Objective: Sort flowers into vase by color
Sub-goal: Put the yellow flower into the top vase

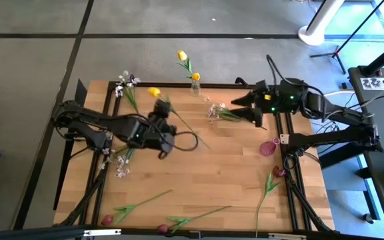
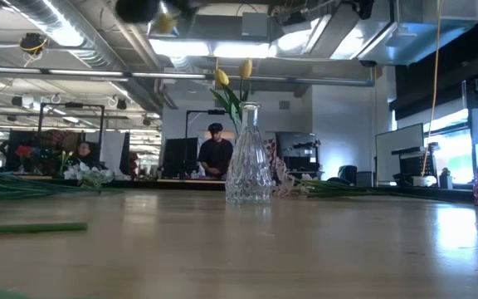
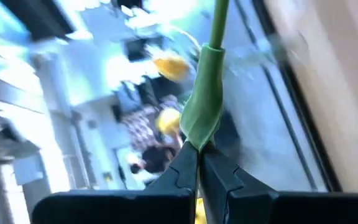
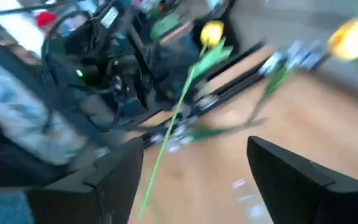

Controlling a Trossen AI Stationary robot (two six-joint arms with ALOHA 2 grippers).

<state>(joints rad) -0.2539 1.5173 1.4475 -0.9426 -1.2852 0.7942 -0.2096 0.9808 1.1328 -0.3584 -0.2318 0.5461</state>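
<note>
my left end effector (image 1: 163, 115) is pinched on a yellow tulip (image 1: 154, 92), lifted over the worktop (image 1: 205, 173) left of the clear vase (image 1: 195, 85). that vase holds two yellow tulips; the pink vase (image 1: 268, 147) looks empty. my right end effector (image 1: 240, 107) is spread above a white-pink spray (image 1: 216, 111). most flowers lie unsorted, red tulips (image 1: 107, 219) along the near edge.

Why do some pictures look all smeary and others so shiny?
Left wrist view: the room is smeared, only the green stem in the left hand looks sharp. Right wrist view: the table streaks, but not the held yellow tulip. Low view: ceiling lights glare and shine off the table.
</note>
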